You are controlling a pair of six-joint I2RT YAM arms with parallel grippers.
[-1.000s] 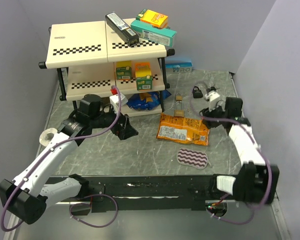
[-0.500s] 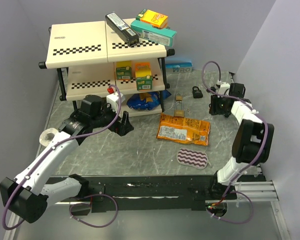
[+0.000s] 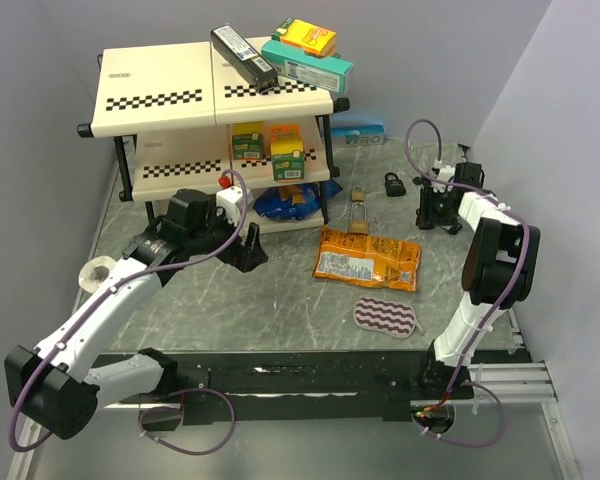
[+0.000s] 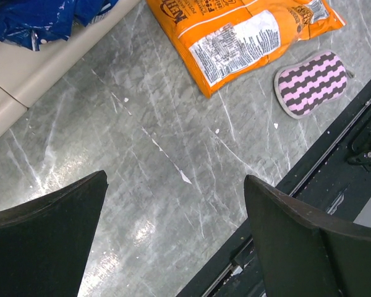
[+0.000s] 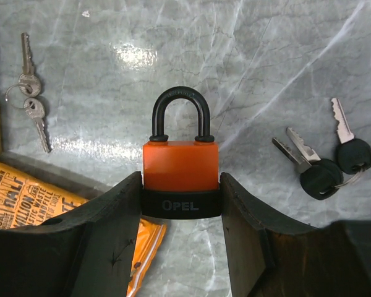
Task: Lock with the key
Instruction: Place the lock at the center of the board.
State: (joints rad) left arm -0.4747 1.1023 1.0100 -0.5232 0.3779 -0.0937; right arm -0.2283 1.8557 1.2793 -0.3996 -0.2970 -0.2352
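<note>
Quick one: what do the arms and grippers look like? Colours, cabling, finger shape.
The left arm and right arm have white link shells, black joints and a purple cable looping alongside each. The left gripper and right gripper are black, with broad matte wedge-shaped fingers. No markings visible.

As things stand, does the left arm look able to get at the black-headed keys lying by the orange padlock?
Probably not. The black-headed keys lie beyond the right gripper, which grips the orange padlock; the open left gripper hovers by the cream three-tier shelf, far across the grey table.
</note>
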